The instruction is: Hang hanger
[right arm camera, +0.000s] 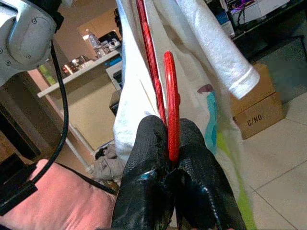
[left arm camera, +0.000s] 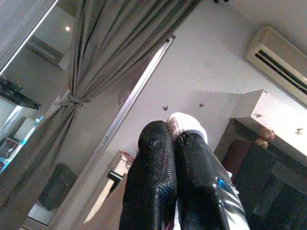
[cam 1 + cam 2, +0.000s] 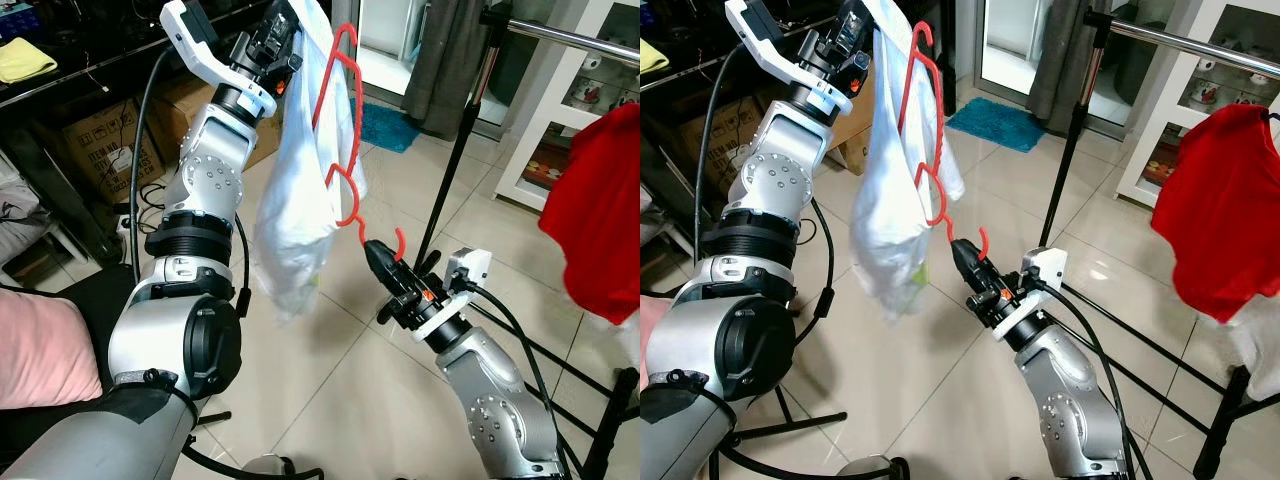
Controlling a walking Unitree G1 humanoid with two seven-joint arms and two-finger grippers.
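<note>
Red plastic hanger point(image 3: 343, 130): hanging upside down in mid-air, hook end lowest, a white T-shirt point(image 3: 295, 190) draped on it.
Left tool point(image 3: 283, 30): raised high, pinched tight on the top of the shirt fabric; the left wrist view shows both fingers point(image 2: 158, 167) pressed together on white cloth.
Right tool point(image 3: 375, 255): low and centre, clamped on the hanger's neck right by the hook point(image 3: 390, 240).
Clothes rail point(image 3: 570, 35): chrome bar well off to the right, on a black stand point(image 3: 455, 150), a red garment point(image 3: 595, 220) already on it.
Step in hand, as I read it: getting the hook up and over that bar.
How to do it well: right tool needs to turn the hook upright first, left tool following with slack in the shirt.
Watch for: shirt sliding off the hanger, or crowding the red garment.
</note>
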